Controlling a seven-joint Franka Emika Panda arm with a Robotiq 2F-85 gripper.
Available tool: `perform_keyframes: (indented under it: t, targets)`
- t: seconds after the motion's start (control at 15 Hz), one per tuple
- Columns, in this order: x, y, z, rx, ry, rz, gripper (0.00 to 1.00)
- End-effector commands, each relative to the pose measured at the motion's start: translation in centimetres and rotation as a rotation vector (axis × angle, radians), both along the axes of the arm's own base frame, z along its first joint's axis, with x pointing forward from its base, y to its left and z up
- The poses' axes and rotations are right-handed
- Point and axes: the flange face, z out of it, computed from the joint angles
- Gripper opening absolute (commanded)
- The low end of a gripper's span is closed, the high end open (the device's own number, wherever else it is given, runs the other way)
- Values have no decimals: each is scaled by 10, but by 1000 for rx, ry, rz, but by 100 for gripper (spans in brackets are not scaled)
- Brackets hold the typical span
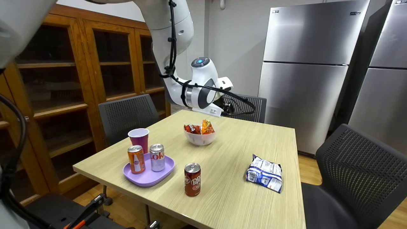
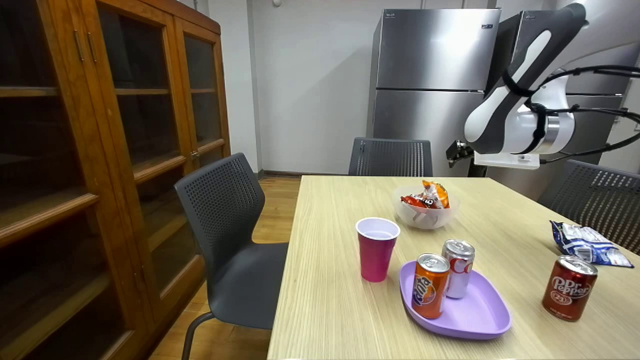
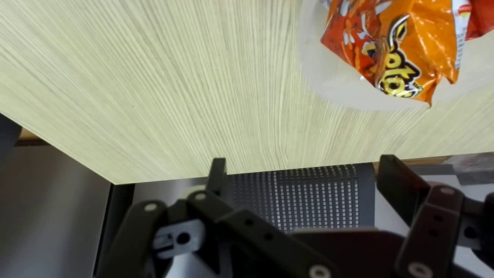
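an orange foil snack bag (image 3: 420,44) sits inside the round translucent plastic bowl (image 3: 335,90); higher than the bowl, apart from it, hangs the black two-fingered gripper (image 3: 303,159), fingers parted and empty (a low sideways sweep could tip the bowl).

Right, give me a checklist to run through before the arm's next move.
1. End effector open, holding nothing: ok.
2. End effector lined up over the bowl: not ok; in the wrist view the bowl sits off toward the upper right.
3. Bowl upright on the table: ok.
4. Orange snack bag resting in the bowl: ok.
5. Fanta can and silver Coke can upright on the purple tray: ok.
6. Cup empty inside: cannot tell.
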Motion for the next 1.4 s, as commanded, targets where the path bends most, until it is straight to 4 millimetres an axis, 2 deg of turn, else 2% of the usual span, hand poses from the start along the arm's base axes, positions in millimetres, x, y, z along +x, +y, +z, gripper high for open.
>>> perform_keyframes:
  t: [0.0, 0.8, 1.33]
  targets:
    - [-20, -16, 14, 5, 0, -21, 100]
    - [-67, -79, 17, 41, 54, -120, 100]
    - [-85, -127, -1, 18, 104, -244, 100]
